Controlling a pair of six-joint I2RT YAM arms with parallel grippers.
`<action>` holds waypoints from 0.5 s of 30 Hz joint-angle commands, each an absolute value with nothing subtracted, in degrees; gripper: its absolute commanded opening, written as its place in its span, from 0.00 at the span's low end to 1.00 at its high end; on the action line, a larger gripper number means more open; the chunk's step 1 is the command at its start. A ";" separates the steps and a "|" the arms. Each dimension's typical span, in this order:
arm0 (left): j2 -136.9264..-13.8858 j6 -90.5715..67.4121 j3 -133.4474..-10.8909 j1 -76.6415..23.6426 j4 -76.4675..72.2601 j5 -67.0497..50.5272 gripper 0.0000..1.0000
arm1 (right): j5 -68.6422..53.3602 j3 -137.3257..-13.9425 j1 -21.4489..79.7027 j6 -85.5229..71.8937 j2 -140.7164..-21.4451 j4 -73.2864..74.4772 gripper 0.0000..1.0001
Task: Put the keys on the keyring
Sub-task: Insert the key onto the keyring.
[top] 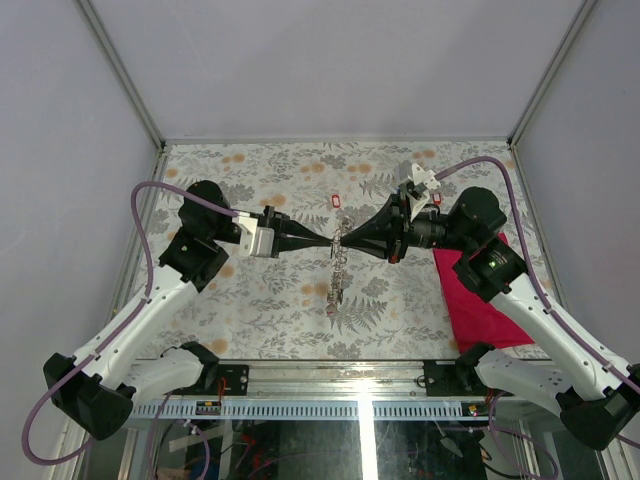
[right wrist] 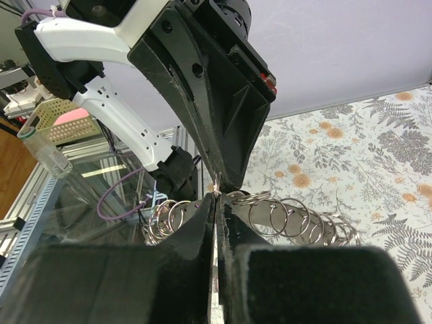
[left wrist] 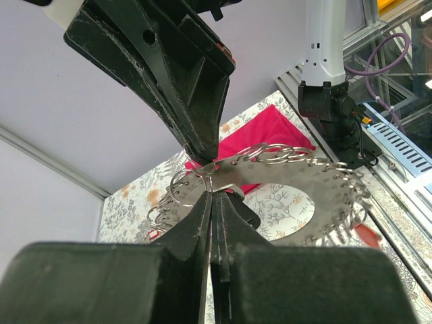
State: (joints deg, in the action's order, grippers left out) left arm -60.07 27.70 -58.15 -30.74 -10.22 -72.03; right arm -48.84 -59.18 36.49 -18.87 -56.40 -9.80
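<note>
Above the middle of the flowered counter [top: 250,300], the left arm's fingers [top: 308,238] and the right arm's fingers [top: 368,234] are brought tip to tip; each pair is pressed together and pinches the top edge of the keyring [top: 338,268]. From above the ring is seen only as a thin, chain-like strand held edge-on, running past the meeting point a little toward the far side and further toward the front; whether its lower end touches the counter cannot be told. Only the left wrist view reveals a flat grey plate with a wide central hole, its rim punched with small holes and strung with wire loops. In the right wrist view those loops are shown mostly edge-on in a row, and a bright sliver of metal is caught between the right arm's fingers.

One red key [top: 336,201] is seen lying on the counter just beyond the fingertips, apart from the ring; whether any key is on the ring cannot be told. A red cloth [top: 478,295] is spread at the counter's right edge, partly under the right forearm. Bare flowered surface is shown to the left of the ring and along the far side, bounded by grey walls [top: 60,150].

Off the counter, a pale mesh basket [right wrist: 40,111] with something pink inside is taken in by the right wrist view alone; a clear bottle [right wrist: 46,154] stands beside it.
</note>
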 commanded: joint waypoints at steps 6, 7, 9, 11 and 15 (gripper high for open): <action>-59.56 27.49 -60.05 -31.03 -12.35 -73.78 0.00 | -50.36 -60.60 36.74 -18.73 -57.05 -13.44 0.00; -59.53 27.51 -59.97 -31.00 -12.31 -73.78 0.00 | -50.36 -60.57 36.74 -18.66 -57.09 -13.24 0.00; -59.45 27.50 -60.02 -31.03 -12.41 -73.60 0.00 | -50.36 -60.56 36.74 -18.43 -57.12 -12.80 0.00; -59.42 27.50 -60.03 -31.03 -12.46 -73.43 0.00 | -50.51 -60.63 36.74 -18.19 -57.18 -12.44 0.00; -59.25 27.42 -60.03 -31.11 -12.63 -73.24 0.00 | -50.76 -60.68 36.74 -17.77 -57.31 -11.75 0.00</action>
